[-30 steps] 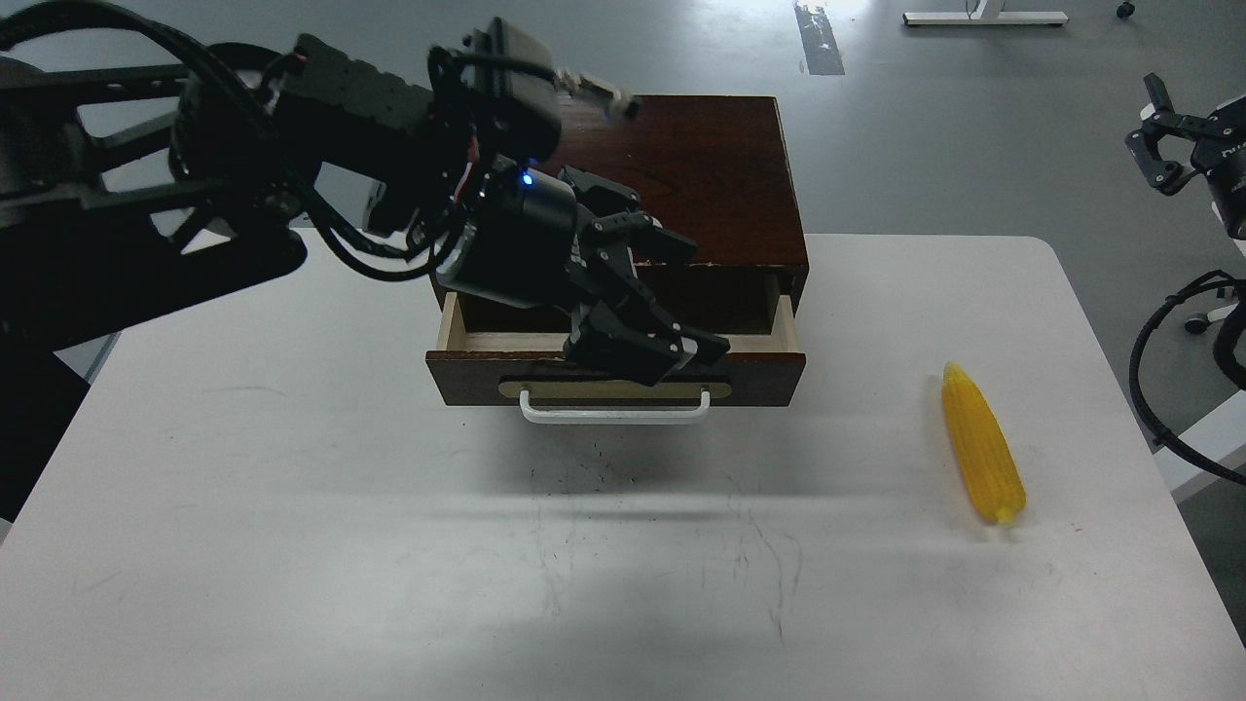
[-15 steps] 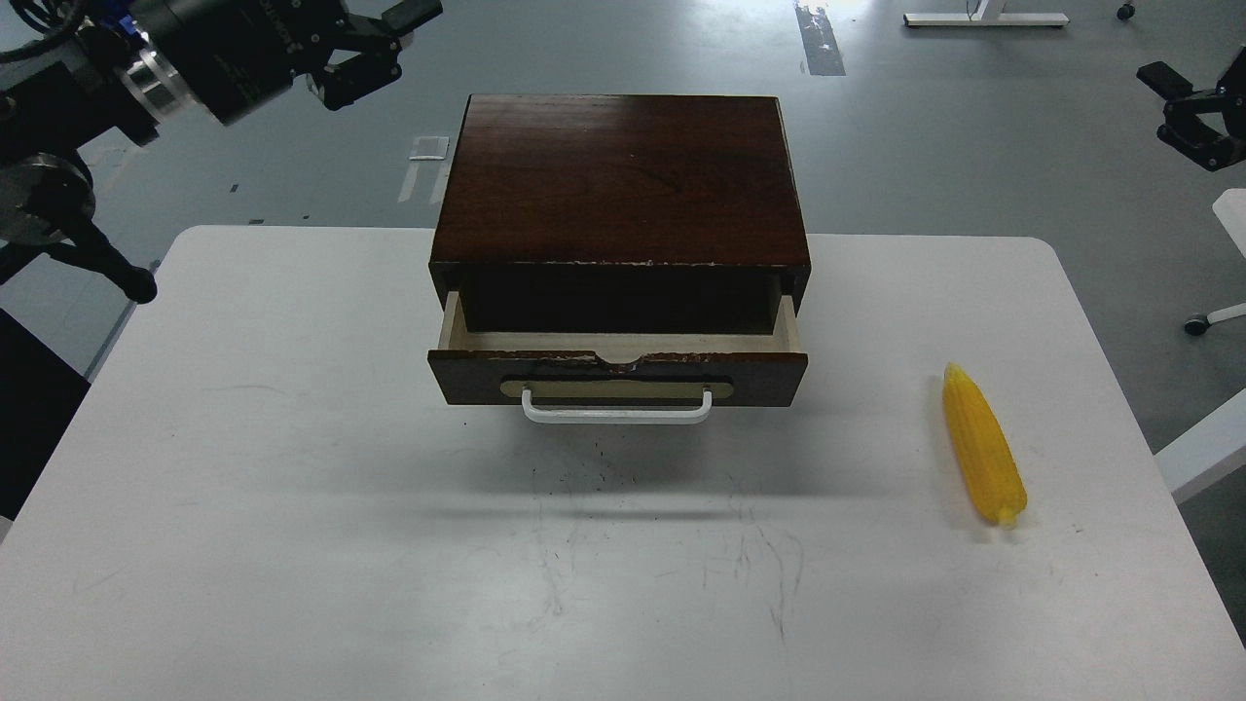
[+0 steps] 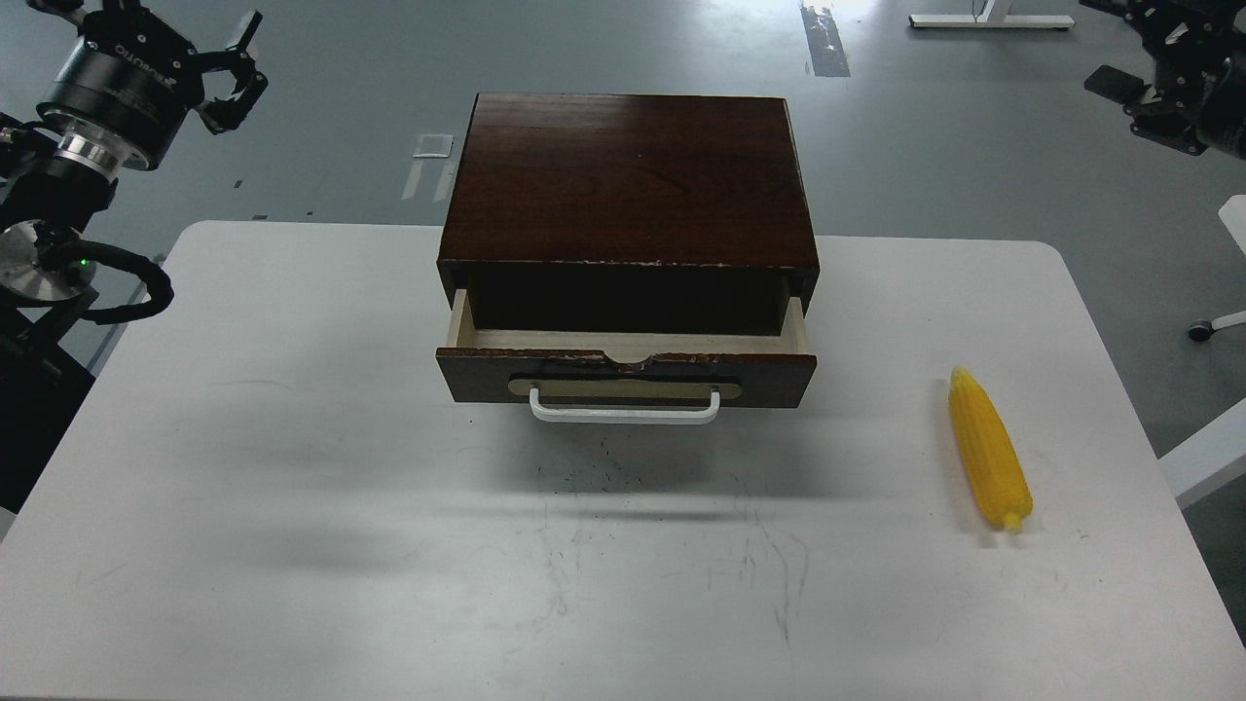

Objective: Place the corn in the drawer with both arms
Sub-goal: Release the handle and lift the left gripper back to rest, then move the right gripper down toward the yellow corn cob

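Observation:
The yellow corn [image 3: 990, 450] lies on the white table [image 3: 292, 467] at the right, its tapered end pointing away from me. The dark brown wooden box [image 3: 628, 180] stands at the table's back middle. Its drawer [image 3: 625, 365] is pulled partly open, showing pale wood inside and a white bar handle [image 3: 625, 409]. My left gripper [image 3: 229, 73] is raised at the far left, off the table's back corner, fingers spread and empty. My right gripper [image 3: 1144, 88] is at the top right edge, high over the floor, dark and partly cut off.
The box takes up the back middle of the table. Grey floor lies beyond the table. A white frame edge [image 3: 1202, 458] shows past the table's right side.
My left arm has swung from over the drawer front up and back to the far left. The right gripper has risen slightly. The drawer and corn have kept their places.

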You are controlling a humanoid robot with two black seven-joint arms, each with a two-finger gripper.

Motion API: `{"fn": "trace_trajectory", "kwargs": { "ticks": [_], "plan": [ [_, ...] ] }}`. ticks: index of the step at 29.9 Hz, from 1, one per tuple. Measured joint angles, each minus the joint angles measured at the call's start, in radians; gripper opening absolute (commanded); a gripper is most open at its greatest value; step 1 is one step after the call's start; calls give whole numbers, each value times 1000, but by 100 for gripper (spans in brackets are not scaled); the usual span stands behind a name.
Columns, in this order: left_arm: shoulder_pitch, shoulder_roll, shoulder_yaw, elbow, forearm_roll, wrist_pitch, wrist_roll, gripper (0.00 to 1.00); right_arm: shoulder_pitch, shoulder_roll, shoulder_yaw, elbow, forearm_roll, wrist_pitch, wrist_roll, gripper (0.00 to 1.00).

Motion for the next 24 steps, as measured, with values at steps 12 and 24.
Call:
{"fn": "trace_trajectory", "kwargs": {
  "ticks": [12,24],
  "plan": [
    [38,-34,-49,25,-8,-1,7,99,96,50,-147,25,-80,-1,-28,100],
    [78,-36,-60,28,-9,0,6,99,121,60,-229,32,-84,0,-105,100]
  ]
}}
